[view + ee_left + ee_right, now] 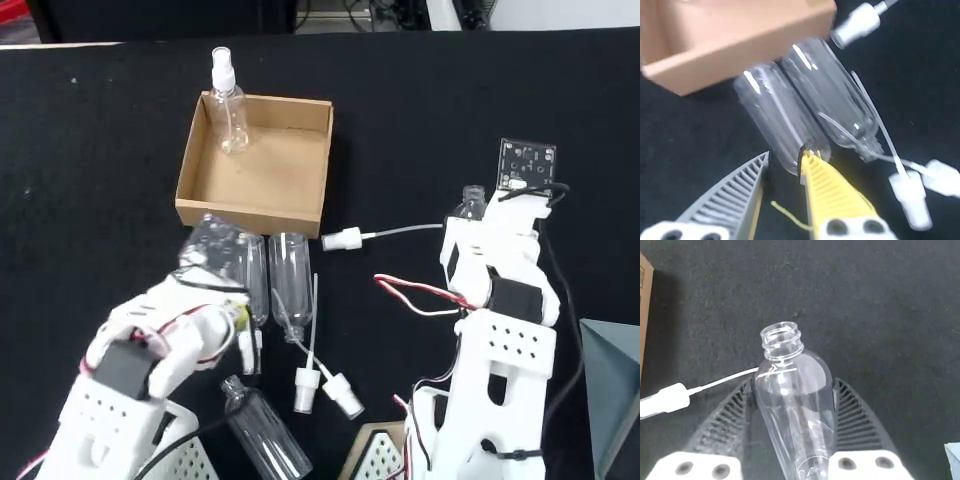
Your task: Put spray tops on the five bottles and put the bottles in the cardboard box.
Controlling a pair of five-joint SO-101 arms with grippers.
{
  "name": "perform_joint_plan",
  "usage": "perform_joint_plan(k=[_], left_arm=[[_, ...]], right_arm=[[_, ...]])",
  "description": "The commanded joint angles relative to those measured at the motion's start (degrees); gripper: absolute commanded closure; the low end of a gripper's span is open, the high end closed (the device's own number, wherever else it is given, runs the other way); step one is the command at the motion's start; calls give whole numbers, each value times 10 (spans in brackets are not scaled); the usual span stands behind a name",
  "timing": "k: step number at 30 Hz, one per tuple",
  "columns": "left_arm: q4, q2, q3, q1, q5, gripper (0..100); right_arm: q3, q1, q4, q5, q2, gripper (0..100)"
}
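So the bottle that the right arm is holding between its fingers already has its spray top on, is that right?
Not quite. The right arm does hold a bottle between its fingers, but the bottle's neck is open, with no spray top on it. The right wrist view shows this.

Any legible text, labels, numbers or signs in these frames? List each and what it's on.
No text can be read anywhere.
cardboard box: the walls look plain, with no print to quote.
bottle in the right gripper: clear, with no label.
circuit board on the right arm's wrist: the markings are too small to read.
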Motion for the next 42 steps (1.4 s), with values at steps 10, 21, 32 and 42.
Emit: perform_joint_plan(k=[10,21,32,42], left_arm=[[-3,157,-84,115,-5,838],[-4,311,-161,188,-28,838],[-67,433,-183,256,-45,838],[-105,486,-187,285,-75,838]], right_arm=[[-2,33,-15,-6,-24,931],[-2,62,-26,-6,-24,931],[-24,106,-26,-2,-24,931],[-104,115,-14,24,-18,932]])
